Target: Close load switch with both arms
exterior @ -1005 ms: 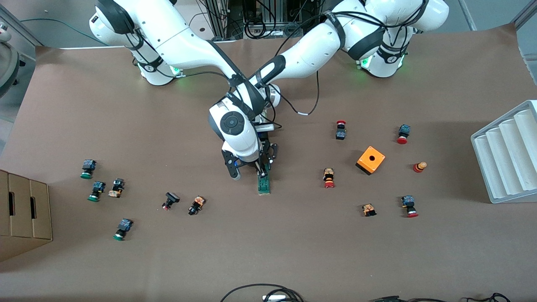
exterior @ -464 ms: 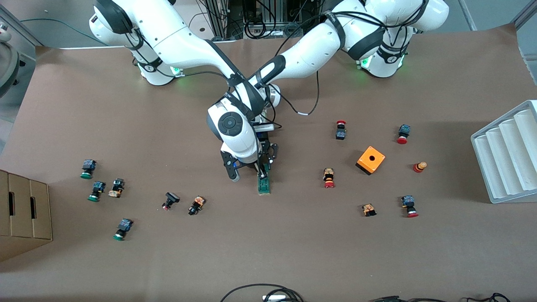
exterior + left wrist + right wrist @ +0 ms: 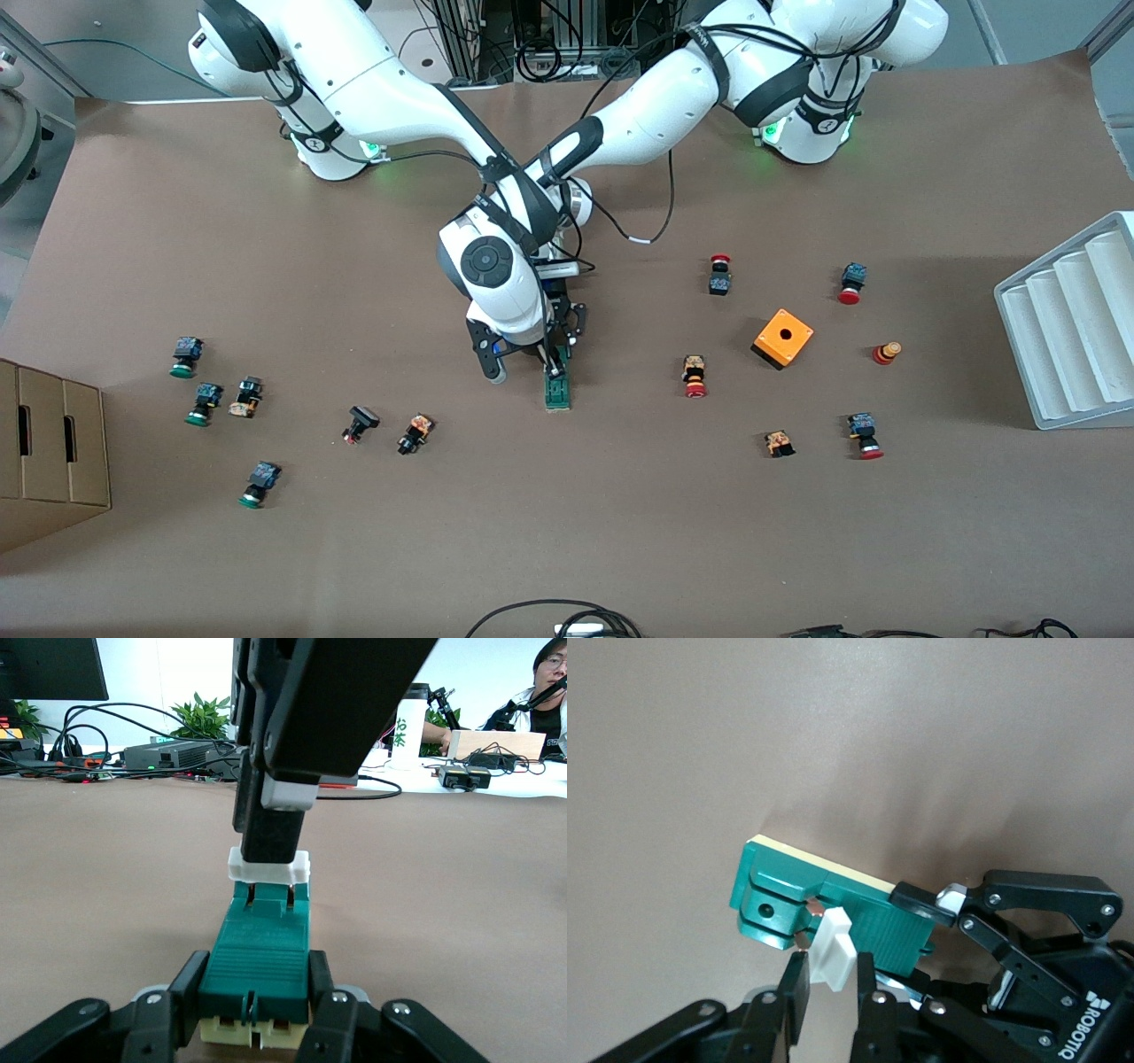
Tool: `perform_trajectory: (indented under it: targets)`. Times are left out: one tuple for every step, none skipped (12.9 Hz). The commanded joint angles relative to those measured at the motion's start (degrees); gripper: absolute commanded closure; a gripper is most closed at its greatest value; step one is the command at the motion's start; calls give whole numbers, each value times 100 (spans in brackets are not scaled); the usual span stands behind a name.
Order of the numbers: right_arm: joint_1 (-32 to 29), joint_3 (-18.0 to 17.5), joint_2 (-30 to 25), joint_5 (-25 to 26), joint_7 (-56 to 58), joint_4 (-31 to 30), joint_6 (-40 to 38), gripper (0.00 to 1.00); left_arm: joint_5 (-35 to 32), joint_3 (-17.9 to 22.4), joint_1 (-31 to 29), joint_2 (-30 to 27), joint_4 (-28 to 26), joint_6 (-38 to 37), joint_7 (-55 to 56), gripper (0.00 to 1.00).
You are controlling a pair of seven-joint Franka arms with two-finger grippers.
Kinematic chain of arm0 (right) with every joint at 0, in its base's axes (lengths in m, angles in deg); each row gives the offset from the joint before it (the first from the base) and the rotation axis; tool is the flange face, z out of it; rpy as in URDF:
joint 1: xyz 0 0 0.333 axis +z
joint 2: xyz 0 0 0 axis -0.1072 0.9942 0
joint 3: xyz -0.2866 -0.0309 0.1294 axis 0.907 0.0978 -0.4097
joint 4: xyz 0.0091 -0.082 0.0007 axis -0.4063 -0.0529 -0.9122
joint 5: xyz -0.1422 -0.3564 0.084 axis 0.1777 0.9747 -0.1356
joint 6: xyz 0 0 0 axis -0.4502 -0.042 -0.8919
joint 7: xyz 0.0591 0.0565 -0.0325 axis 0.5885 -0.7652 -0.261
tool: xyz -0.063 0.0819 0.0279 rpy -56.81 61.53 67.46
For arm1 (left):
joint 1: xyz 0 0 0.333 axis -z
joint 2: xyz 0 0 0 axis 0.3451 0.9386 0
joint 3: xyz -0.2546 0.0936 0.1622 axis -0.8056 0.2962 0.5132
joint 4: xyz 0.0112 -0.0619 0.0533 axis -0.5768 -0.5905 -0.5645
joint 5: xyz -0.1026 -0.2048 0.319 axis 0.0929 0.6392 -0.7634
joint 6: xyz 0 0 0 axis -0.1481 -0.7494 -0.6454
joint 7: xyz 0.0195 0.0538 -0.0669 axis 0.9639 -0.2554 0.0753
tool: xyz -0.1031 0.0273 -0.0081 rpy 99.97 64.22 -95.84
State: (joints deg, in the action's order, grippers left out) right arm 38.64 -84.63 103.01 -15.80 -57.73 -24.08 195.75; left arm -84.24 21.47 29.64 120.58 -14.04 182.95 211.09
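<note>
right arm wrist – edged slightly toward its own base | rest of scene – no shift seen

A narrow dark-green load switch lies flat on the brown surface near the middle, its long axis pointing toward the front camera. A cream base shows along its underside, and a white handle piece stands up from its top

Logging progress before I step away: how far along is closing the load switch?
Done: the left claw clamps the load switch body on the table. In hand: the right claw holds its fingers open around its white handle. Left: the handle looks raised off the green body, so pushing it shut seems to remain.
</note>
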Motion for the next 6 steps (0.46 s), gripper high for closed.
perform_trajectory:
  targets:
    - [30, 7, 165, -92, 81, 151, 154, 72, -36, -29, 18, 226, 155, 50, 58, 50]
    - [30, 7, 165, -66, 90, 133, 154, 72, -36, -29, 18, 226, 155, 50, 58, 50]
    - [30, 7, 165, -66, 90, 133, 154, 72, -36, -29, 18, 226, 155, 50, 49, 50]
    - [30, 7, 165, -57, 99, 133, 154, 72, -36, -29, 18, 218, 155, 50, 49, 50]
    - [30, 7, 165, -57, 99, 133, 162, 72, -36, -29, 18, 218, 155, 50, 58, 50]
    - [30, 7, 165, -57, 99, 141, 163, 72, -36, -29, 18, 218, 163, 50, 49, 50]
